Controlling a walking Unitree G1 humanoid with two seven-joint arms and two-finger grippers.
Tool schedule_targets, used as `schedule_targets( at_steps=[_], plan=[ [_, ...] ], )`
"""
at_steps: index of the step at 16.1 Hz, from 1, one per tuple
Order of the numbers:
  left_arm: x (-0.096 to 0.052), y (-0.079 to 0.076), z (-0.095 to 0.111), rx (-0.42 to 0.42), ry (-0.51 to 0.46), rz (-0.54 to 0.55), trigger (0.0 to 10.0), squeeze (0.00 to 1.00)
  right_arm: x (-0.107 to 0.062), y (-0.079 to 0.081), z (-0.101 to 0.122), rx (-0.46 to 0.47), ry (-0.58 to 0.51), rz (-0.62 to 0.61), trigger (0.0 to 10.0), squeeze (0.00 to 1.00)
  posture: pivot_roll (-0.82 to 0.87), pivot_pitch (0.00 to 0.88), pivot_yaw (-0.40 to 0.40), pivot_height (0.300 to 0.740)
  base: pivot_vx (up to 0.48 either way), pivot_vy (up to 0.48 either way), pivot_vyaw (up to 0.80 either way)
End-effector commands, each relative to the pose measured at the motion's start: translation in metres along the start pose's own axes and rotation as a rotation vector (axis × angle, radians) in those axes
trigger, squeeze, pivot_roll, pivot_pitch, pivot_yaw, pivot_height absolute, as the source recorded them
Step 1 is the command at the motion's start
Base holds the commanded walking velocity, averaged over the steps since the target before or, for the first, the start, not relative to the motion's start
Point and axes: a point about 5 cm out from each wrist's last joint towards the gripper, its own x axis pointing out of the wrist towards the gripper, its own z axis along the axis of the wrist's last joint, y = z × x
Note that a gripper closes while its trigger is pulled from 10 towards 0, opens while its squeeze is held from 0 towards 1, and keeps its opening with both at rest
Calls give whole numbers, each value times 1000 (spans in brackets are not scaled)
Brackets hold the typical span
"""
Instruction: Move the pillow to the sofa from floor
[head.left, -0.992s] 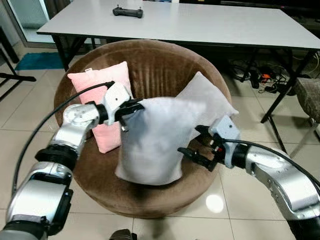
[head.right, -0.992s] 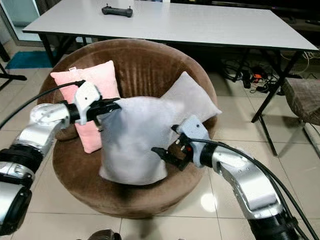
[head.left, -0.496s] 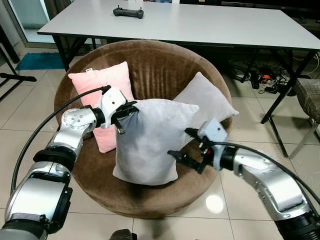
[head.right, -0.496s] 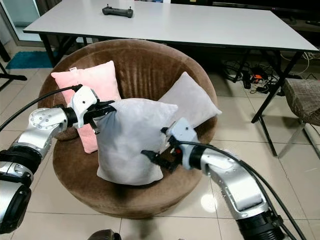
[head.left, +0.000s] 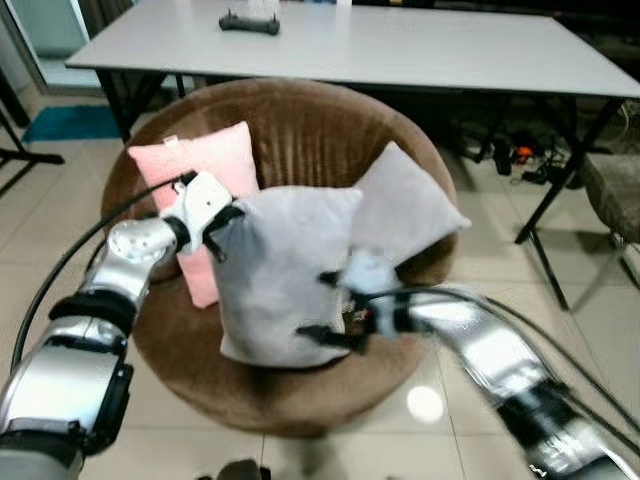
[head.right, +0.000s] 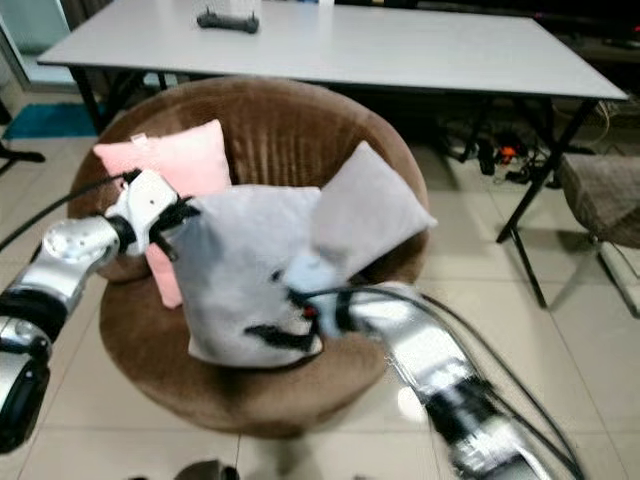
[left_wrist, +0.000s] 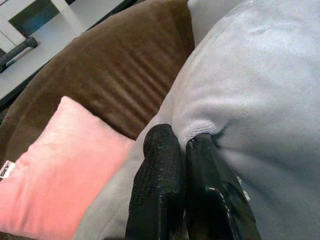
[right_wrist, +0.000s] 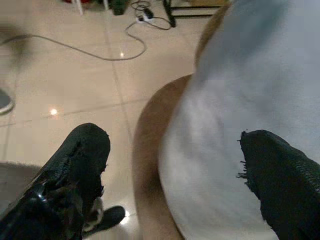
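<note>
While the grey pillow (head.left: 278, 275) stands upright on the seat of the round brown sofa (head.left: 300, 130), the left tool (left_wrist: 186, 150) pinches a fold of fabric at the pillow's upper left corner, its two black fingers pressed together on the cloth. The right tool (head.left: 325, 305) sits at the pillow's lower right side, blurred in the head views; from its wrist camera its fingers (right_wrist: 75, 165) stand wide apart, one on each side of the pillow's edge above the sofa's rim. A pink pillow (head.left: 200, 175) leans against the sofa back just left of the grey one, touching it. A second grey pillow (head.left: 405, 205) leans tilted against the back on the right, partly behind the held one. Behind the sofa stands a white tabletop (head.left: 400, 45) bearing a dark controller (head.left: 248, 20). Cables (head.left: 500, 155) lie on the tiled floor (head.left: 480, 300) beneath it.
</note>
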Motion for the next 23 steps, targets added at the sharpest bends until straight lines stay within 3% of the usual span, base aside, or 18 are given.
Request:
schedule_targets(
  at_steps=[1,2,3,6,9,10,12,13,14,15,16,18,20,21,22,23],
  plan=[
    [-1,10,7,31,-5,31,10000,0,12,1,3,-35,11,33,10000,0,-13,55,-31,740,0,0,0],
    [-1,11,8,41,-9,32,10000,314,21,1,6,-40,7,41,10000,0,-11,66,-36,740,0,0,0],
    [-3,16,10,43,-17,41,10000,1000,37,0,12,-43,2,26,10000,0,-4,82,-42,740,0,0,0],
    [-7,33,26,64,-70,94,10000,1000,75,-5,29,-7,-20,-60,10000,0,7,96,-51,740,0,0,0],
    [-8,42,37,40,-119,102,10000,1000,85,-6,29,-14,10,-124,10000,0,18,97,-51,740,0,0,0],
    [-10,47,45,30,-161,117,10000,1000,90,-10,28,-28,37,-205,10000,0,22,94,-49,740,0,0,0],
    [-13,55,59,-34,-268,186,10000,1000,86,-28,41,49,-43,-374,10000,0,50,71,-44,740,0,0,0],
    [-15,53,57,-84,-286,209,10000,1000,79,-38,49,95,-109,-419,10000,0,50,56,-45,740,0,0,0],
    [-17,45,52,-133,-299,225,10000,871,67,-48,53,121,-160,-472,10000,0,46,42,-41,740,0,0,0],
    [-18,41,50,-171,-305,239,10000,859,62,-52,53,125,-178,-489,10000,0,45,39,-40,740,0,0,0],
    [-20,32,45,-220,-312,255,10000,745,53,-55,52,129,-209,-512,10000,0,42,30,-35,740,0,0,0],
    [-34,-17,28,-374,-276,326,10000,467,5,-60,34,152,-287,-651,10000,0,26,0,-15,740,0,0,0],
    [-41,-30,27,-401,-259,340,10000,467,-9,-60,27,180,-288,-699,10000,0,26,0,-15,740,0,0,0],
    [-48,-50,27,-390,-247,330,10000,361,-36,-59,18,222,-307,-811,10000,0,20,0,-1,740,0,0,0],
    [-57,-67,28,-408,-239,329,10000,361,-62,-53,10,257,-304,-933,10000,0,16,0,2,740,0,0,0],
    [-64,-74,25,-431,-228,348,10000,322,-75,-47,5,284,-305,-995,10000,0,15,0,4,740,0,0,-781]
  ],
)
